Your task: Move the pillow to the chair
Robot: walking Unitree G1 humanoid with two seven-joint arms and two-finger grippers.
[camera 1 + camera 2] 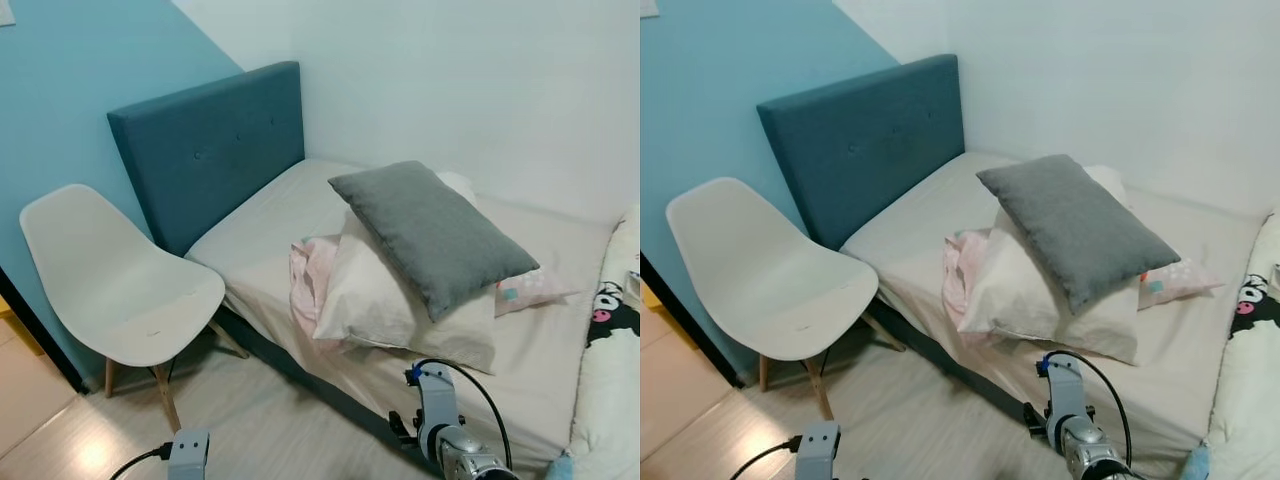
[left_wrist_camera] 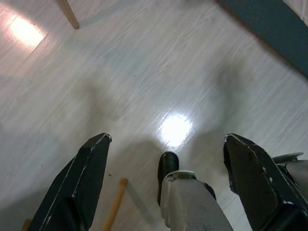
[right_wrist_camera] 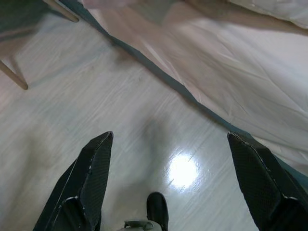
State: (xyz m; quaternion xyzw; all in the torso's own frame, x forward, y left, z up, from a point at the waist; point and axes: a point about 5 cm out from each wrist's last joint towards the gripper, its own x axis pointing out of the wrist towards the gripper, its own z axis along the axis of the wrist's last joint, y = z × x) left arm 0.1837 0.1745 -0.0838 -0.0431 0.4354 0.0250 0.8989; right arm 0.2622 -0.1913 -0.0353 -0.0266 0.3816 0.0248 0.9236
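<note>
1. The left gripper [image 2: 166,144] and the right gripper [image 3: 168,144] are held well above the floor [image 2: 144,72], fingers spread wide, nothing held.
2. The grey pillow [image 1: 430,230] lies ahead of and above the right gripper, topmost on a stack of cream pillows [image 1: 390,300] on the bed [image 1: 260,230].
3. The chair [image 1: 120,285] stands ahead of the left gripper, just beside the bed; its seat holds nothing.
4. Both grippers should be raised to the grey pillow and closed on opposite ends, so the stack beneath is probably left undisturbed.

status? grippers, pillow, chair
Left gripper and right gripper open, well above floor. Grey pillow atop cream pillow on bed. Chair seat bare.
</note>
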